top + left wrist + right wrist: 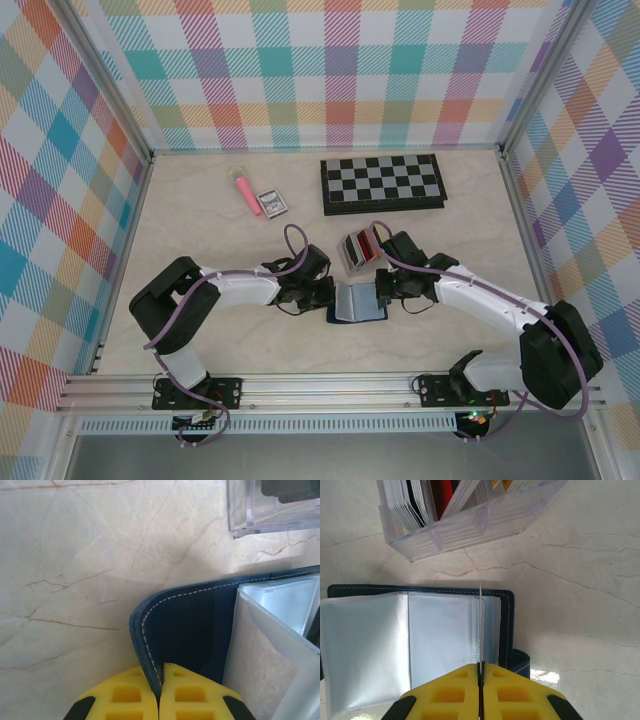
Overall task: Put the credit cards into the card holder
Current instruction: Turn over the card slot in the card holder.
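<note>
The navy card holder [358, 303] lies open on the table between both arms, its clear pockets [440, 635] facing up. My left gripper [161, 672] is shut on the edge of the card holder's left cover [190, 625]. My right gripper [480, 666] is shut on one thin pale credit card [480, 625], seen edge-on and standing upright over the right-hand pockets. Its far edge reaches the holder's top seam. More credit cards, red [442, 495] and dark [417, 495] among them, stand in a clear slotted stand [360, 250] just behind the holder.
A folded chessboard [382, 183] lies at the back right. A pink tube [245, 193] and a small blue-and-white box [272, 203] sit at the back left. The holder's snap tab [522, 662] sticks out on its right side. Metal-framed checked walls enclose the table.
</note>
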{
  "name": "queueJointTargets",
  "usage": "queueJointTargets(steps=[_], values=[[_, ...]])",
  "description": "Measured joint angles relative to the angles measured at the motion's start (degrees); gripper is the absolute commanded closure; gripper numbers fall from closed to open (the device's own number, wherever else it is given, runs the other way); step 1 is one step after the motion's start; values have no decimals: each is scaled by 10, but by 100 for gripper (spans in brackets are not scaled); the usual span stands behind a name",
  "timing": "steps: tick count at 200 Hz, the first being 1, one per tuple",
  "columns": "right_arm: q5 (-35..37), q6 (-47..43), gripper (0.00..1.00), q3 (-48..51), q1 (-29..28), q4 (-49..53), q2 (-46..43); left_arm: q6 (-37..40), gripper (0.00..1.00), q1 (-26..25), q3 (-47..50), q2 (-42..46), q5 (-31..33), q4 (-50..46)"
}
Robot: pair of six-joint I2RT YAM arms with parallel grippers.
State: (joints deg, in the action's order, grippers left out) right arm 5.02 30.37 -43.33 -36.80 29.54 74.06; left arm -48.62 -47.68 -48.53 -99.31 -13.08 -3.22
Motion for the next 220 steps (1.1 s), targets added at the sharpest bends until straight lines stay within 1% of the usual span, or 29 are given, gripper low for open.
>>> queueJointTargets(steps=[30,63,92,131,170,212,220], values=[[-1,0,92,1,0,-3,14,0,100,0,0,0,0,0],[-19,5,91,7,0,-22,14,0,100,0,0,0,0,0],[-51,20,91,14,0,-44,3,0,100,0,0,-1,0,0],[-69,28,90,14,0,-52,-19,0,100,0,0,-1,-2,0],[-117,38,89,14,0,-73,-23,0,100,0,0,-1,-2,0],[-171,68,89,24,0,-140,1,0,100,0,0,2,-1,0],[-175,74,89,32,-1,-150,6,0,97,0,0,2,-1,0]])
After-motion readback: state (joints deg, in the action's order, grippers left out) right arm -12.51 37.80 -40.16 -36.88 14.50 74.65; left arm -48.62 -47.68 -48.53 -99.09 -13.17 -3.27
